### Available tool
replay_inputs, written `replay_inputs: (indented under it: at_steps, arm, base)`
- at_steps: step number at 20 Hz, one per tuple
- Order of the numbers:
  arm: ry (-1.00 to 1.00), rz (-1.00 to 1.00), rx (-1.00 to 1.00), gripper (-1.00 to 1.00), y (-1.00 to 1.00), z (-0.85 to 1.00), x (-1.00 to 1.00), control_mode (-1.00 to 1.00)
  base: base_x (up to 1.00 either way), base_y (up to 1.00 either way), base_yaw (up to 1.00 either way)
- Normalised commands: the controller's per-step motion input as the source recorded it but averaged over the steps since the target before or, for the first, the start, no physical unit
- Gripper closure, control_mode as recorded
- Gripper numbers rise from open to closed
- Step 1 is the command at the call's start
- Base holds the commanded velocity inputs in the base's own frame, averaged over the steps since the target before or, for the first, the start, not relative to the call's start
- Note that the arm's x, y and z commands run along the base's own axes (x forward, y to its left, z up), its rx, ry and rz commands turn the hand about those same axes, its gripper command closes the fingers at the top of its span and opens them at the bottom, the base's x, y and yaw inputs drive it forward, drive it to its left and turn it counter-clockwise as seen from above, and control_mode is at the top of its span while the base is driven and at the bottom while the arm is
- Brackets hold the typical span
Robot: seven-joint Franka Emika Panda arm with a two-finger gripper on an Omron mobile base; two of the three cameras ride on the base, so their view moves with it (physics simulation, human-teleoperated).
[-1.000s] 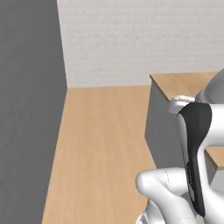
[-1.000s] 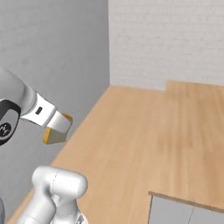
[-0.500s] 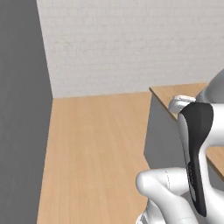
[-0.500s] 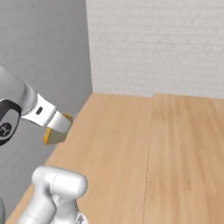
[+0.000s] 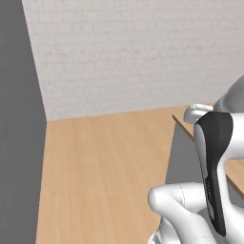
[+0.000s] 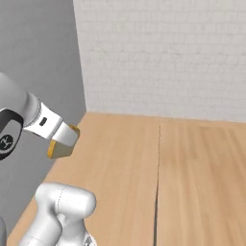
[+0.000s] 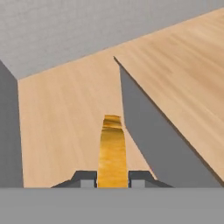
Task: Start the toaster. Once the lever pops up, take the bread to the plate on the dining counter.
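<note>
Hand view: the gripper [image 7: 112,175] clamps the bread [image 7: 112,146] edge-on between its two fingertips [image 7: 86,176], carried in the air above a wood floor [image 7: 61,113]. Just to the right, the dining counter [image 7: 183,83] ends in a sharp corner over a dark grey side panel [image 7: 148,131]. In the right base view, the bread [image 6: 61,145] hangs at the arm's end beside a grey wall [image 6: 33,67], open floor stretching to a white brick wall [image 6: 163,53].
</note>
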Motion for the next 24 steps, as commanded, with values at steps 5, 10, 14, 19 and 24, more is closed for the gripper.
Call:
replay_inputs:
  at_steps: [5, 10, 14, 19, 24]
  arm:
    - [0.00, 0.00, 0.00, 1.00, 0.00, 0.00, 0.00, 1.00]
    - [0.00, 0.00, 0.00, 1.00, 0.00, 0.00, 0.00, 1.00]
    - [0.00, 0.00, 0.00, 1.00, 0.00, 0.00, 0.00, 1.00]
    - [0.00, 0.00, 0.00, 1.00, 0.00, 0.00, 0.00, 1.00]
    - [0.00, 0.00, 0.00, 1.00, 0.00, 0.00, 0.00, 1.00]
  base:
    - [1.00, 0.24, -0.14]
    - [1.00, 0.22, -0.17]
    - [1.00, 0.22, -0.22]
    - [1.00, 0.27, -0.34]
    - [1.00, 0.32, -0.47]
